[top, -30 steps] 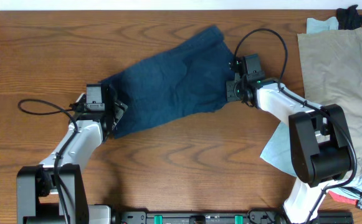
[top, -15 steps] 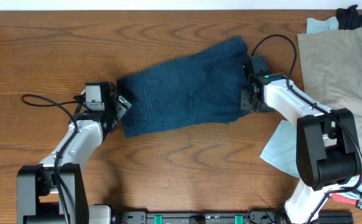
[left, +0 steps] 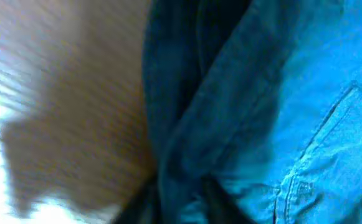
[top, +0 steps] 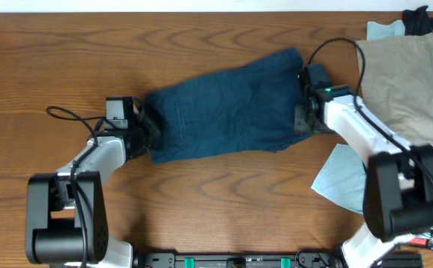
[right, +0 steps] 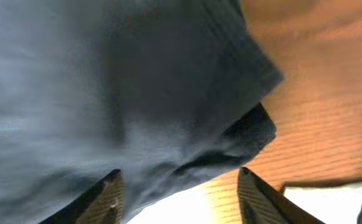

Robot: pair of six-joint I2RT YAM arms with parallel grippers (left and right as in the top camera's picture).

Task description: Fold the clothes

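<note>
One folded navy denim trousers (top: 227, 104)

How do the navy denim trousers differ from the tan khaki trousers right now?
The denim trousers are dark navy; the khaki trousers are tan. The denim trousers lie mid-table between the left gripper and the right gripper; the khaki trousers lie at the right edge, partly out of frame. Both rest on the wooden table.

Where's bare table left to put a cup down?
Bare table: the wide patch between the denim trousers and the near edge; also the far-left corner. Crowded on the right: khaki trousers and pale blue cloth.
</note>
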